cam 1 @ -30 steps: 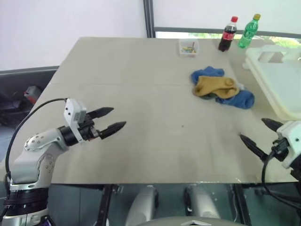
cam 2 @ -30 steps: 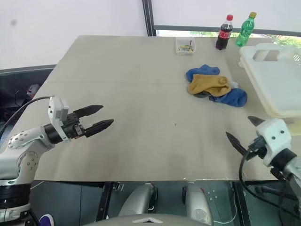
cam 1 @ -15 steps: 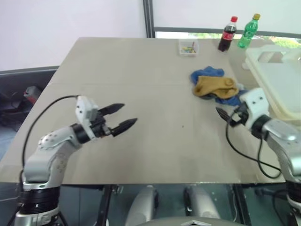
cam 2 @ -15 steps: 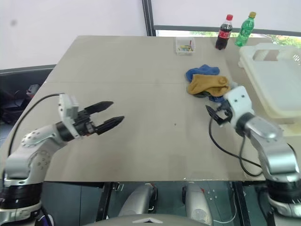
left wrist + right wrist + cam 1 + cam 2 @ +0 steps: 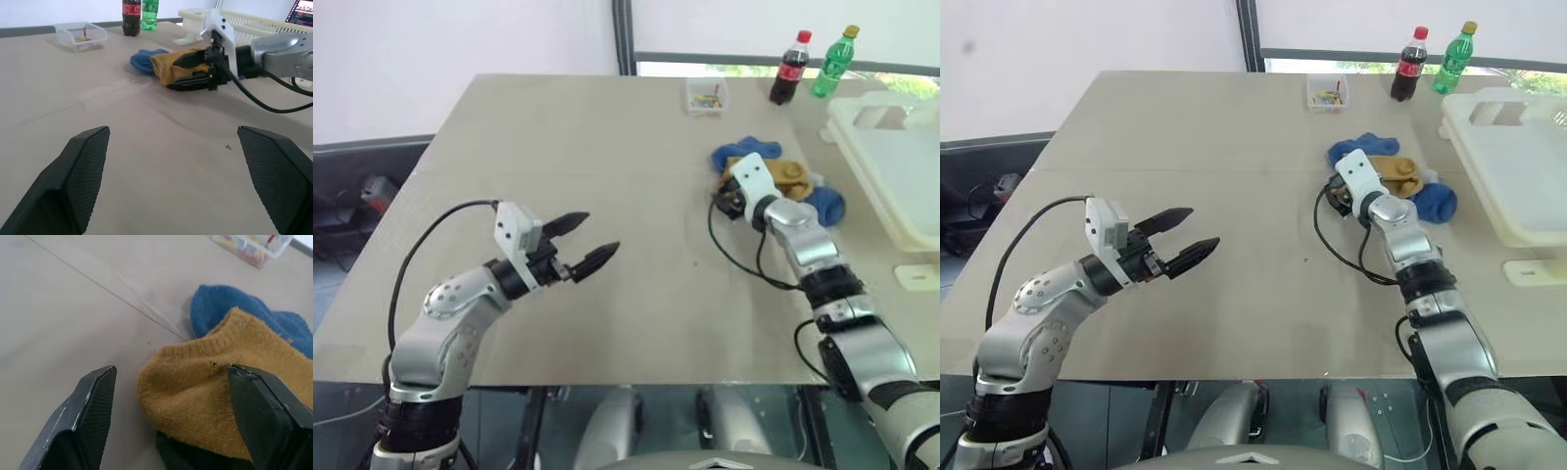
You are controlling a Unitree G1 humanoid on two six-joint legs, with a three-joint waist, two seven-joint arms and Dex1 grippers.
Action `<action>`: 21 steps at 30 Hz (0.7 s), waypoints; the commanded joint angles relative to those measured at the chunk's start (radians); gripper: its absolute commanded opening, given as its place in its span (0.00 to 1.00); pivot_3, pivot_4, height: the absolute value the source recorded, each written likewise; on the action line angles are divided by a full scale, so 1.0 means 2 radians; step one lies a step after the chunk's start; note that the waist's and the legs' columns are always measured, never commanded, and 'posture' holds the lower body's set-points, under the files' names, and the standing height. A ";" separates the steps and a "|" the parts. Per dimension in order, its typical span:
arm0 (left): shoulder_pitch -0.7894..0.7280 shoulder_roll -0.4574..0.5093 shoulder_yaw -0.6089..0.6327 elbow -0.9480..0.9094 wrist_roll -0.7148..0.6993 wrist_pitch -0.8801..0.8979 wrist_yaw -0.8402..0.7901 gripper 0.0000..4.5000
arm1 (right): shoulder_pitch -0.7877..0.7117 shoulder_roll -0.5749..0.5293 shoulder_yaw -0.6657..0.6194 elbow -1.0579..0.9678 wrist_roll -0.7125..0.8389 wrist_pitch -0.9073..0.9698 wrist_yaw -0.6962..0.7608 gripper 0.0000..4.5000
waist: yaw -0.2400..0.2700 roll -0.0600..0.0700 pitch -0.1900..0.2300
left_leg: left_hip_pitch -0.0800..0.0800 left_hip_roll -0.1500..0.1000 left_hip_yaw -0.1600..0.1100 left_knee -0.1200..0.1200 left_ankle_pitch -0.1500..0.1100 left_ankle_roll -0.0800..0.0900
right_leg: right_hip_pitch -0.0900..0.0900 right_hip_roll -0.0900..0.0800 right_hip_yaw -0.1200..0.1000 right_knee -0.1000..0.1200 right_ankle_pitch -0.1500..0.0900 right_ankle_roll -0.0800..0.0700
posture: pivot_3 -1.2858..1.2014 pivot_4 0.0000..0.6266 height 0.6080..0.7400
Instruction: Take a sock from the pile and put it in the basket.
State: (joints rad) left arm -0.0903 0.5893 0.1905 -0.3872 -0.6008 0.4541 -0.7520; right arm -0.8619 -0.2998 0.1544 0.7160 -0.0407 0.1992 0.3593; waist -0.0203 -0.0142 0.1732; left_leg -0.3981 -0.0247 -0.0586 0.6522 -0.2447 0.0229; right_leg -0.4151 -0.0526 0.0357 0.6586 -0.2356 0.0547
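Note:
The pile (image 5: 781,182) lies at the table's far right: a mustard-yellow sock (image 5: 220,401) rests on bright blue socks (image 5: 220,308) and a dark one (image 5: 195,455). My right gripper (image 5: 172,369) sits low at the pile's near-left edge, open. Its black fingers (image 5: 93,406) stand either side of the mustard sock's cuff end without pinching it. In the left wrist view the right gripper (image 5: 183,72) is pressed against that same sock. My left gripper (image 5: 597,235) hovers open over bare table on the left, holding nothing. The cream-white basket (image 5: 1518,157) stands at the right edge, beyond the pile.
A small clear plastic box (image 5: 706,97) with colourful bits sits at the back. To its right stand a cola bottle (image 5: 788,69) and a green bottle (image 5: 832,64). A small white piece (image 5: 915,276) lies near the front right, below the basket.
My right arm has swung from the front right edge of the table forward and left to the pile. The left gripper has drifted slightly right, still open.

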 commanded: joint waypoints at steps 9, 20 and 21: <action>0.020 0.001 0.022 -0.038 -0.010 -0.005 0.020 1.00 | -0.021 0.015 -0.013 0.039 -0.018 -0.063 -0.010 0.01 | -0.008 0.000 0.000 | 0.001 0.000 0.000 0.000 0.000 0.000 | 0.000 0.000 0.000 0.001 0.000 0.000 | 0.52 0.24 1.00; 0.018 -0.001 0.015 -0.023 -0.004 -0.014 0.015 1.00 | 0.077 0.014 0.006 -0.236 0.028 0.084 0.082 0.01 | -0.010 0.000 0.000 | 0.000 0.000 0.000 0.000 0.000 0.000 | 0.000 0.000 0.000 0.001 0.000 0.000 | 0.52 0.24 1.00; 0.017 -0.002 0.013 -0.021 -0.002 -0.015 0.015 1.00 | 0.091 0.013 0.011 -0.269 0.030 0.112 0.088 0.01 | -0.009 0.000 0.000 | 0.000 0.000 -0.001 0.000 0.000 0.000 | 0.000 0.000 0.000 0.001 0.000 0.000 | 0.52 0.24 1.00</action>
State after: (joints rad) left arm -0.0474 0.5861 0.2048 -0.4193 -0.6010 0.4470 -0.7164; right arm -0.6909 -0.2704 0.1628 0.2864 -0.0003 0.3587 0.5090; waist -0.0390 -0.0138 0.1734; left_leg -0.3973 -0.0244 -0.0598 0.6519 -0.2449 0.0233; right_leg -0.4152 -0.0525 0.0353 0.6605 -0.2352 0.0542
